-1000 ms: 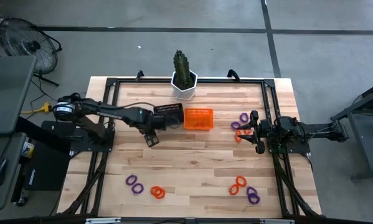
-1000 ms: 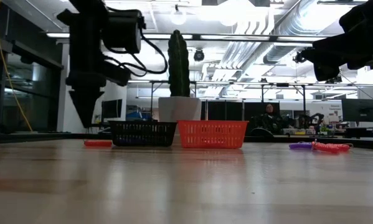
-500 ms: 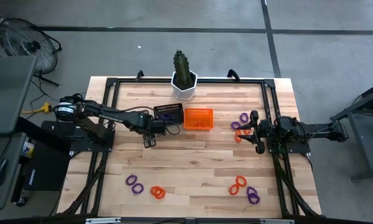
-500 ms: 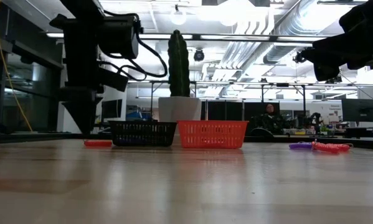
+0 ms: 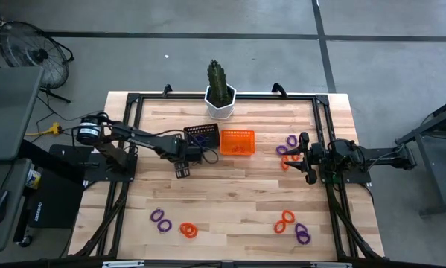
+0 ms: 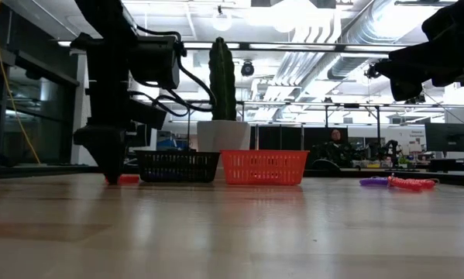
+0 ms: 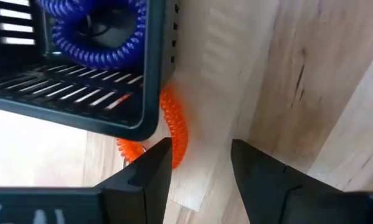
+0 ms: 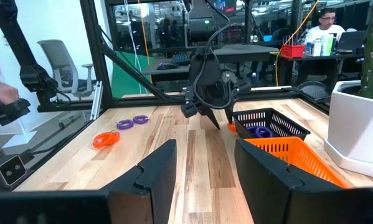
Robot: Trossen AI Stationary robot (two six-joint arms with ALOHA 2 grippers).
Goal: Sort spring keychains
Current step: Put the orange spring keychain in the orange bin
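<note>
One orange spring keychain [image 7: 174,127] is lying on the worktop [image 5: 237,201] against the black basket [image 7: 80,93], and the left gripper [image 7: 202,163], open and empty, is hovering over this light, springy coil, best pinched across its exposed outer loops.

An open-plan lab: exposed ceiling ducts [image 6: 348,39]; monitor-laden desks [image 8: 323,50].

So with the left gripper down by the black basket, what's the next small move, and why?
Probably lower the left gripper a little further and close on the orange spring keychain. Its jaws are open and empty, and that keychain lies on the table just ahead of them, tucked against the black mesh basket's corner. A purple keychain is already inside.
</note>
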